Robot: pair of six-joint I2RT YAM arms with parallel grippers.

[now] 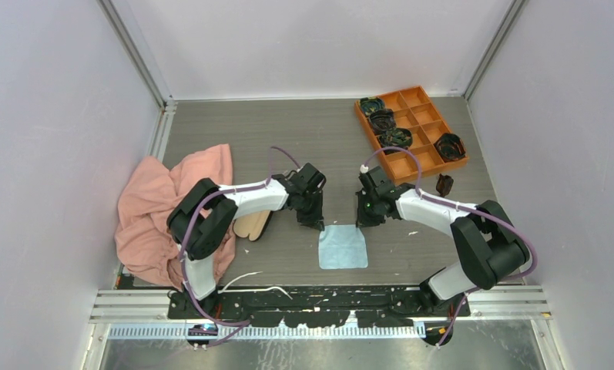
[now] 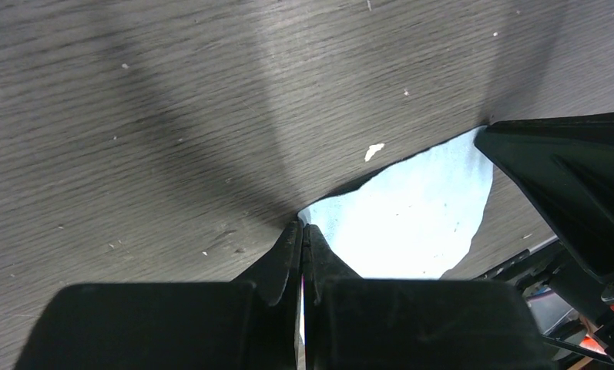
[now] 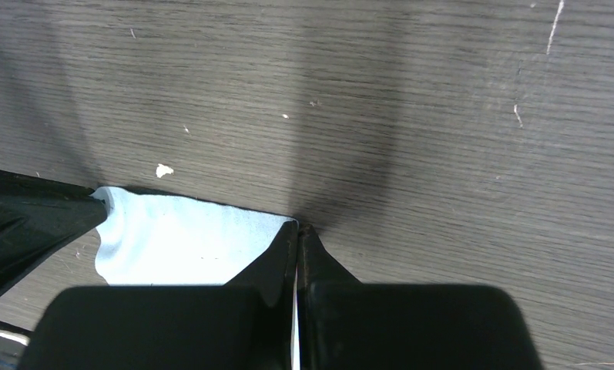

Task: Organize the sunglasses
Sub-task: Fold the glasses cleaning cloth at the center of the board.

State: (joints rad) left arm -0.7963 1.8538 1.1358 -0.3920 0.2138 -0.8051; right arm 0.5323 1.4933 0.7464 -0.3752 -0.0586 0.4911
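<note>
Both jaws pinch the far corners of the blue cloth (image 1: 343, 248), seemingly spreading it for the sunglasses (image 1: 444, 184); next needs a matched, level pull.

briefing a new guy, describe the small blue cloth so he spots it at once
On the grey table, look at the near middle. The blue cloth lies flat there, left pincer and right pincer shut on its far corners. Unlike the crumpled pink cloth at left, it is small, square and pale.

Black-and-white left arm (image 1: 249, 199) and right arm (image 1: 434, 210), purple cables (image 1: 396, 149)
Beside the pale blue square cloth (image 1: 343, 247): white forearms, black joints, black wedge fingers (image 2: 284, 260).
</note>
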